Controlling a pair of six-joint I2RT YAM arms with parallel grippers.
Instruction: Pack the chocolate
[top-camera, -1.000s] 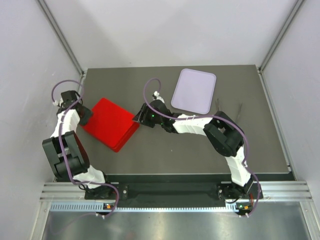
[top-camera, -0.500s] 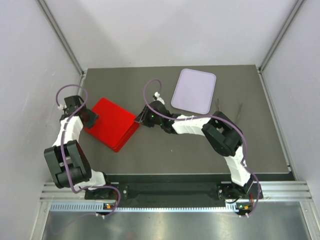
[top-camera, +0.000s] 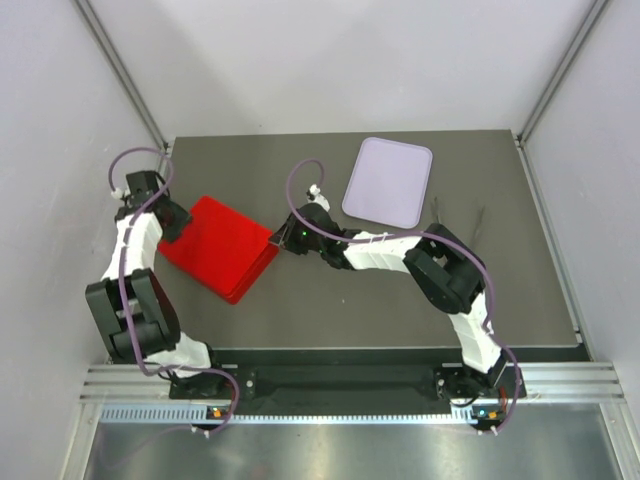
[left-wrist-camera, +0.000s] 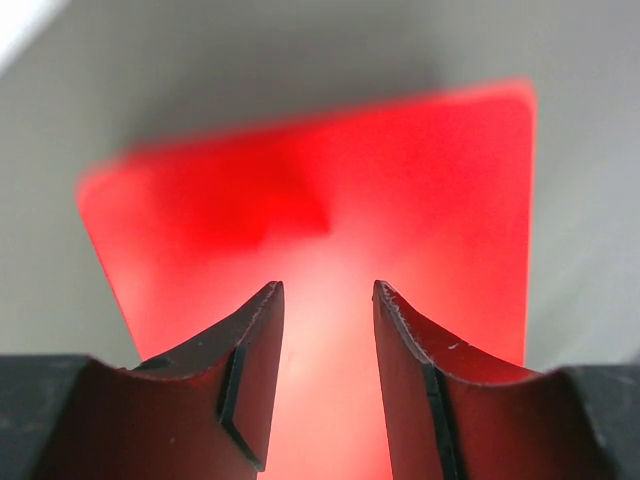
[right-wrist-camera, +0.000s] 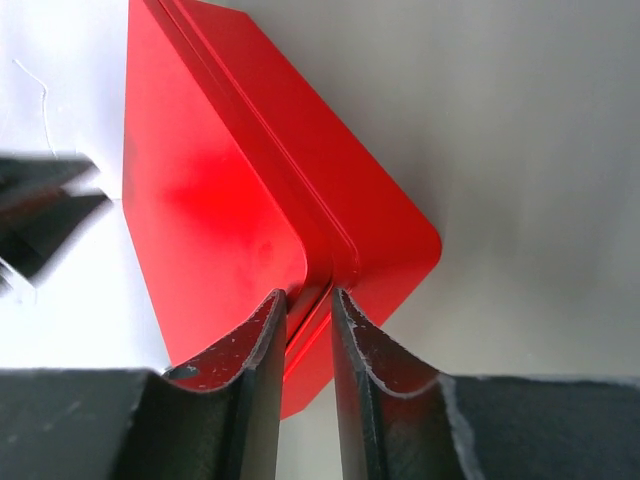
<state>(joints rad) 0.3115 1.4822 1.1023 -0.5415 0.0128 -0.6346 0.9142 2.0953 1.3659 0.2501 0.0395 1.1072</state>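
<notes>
No chocolate shows in any view. A flat red square box with its lid (top-camera: 220, 248) on lies on the dark table, left of centre. My left gripper (top-camera: 175, 222) is at the box's left corner; in the left wrist view it (left-wrist-camera: 328, 290) is open and empty, with the red lid (left-wrist-camera: 400, 180) under it. My right gripper (top-camera: 275, 240) is at the box's right corner. In the right wrist view it (right-wrist-camera: 309, 295) is closed narrowly on the lid's rim (right-wrist-camera: 320, 262) at that corner, above the red lid (right-wrist-camera: 210, 190).
A pale lavender tray (top-camera: 388, 181) lies at the back of the table, right of the right gripper. White walls with metal posts enclose the table on three sides. The left arm stands close to the left wall.
My left gripper has shifted slightly back and up along the box's left corner. The right gripper and the red box have hardly moved.
</notes>
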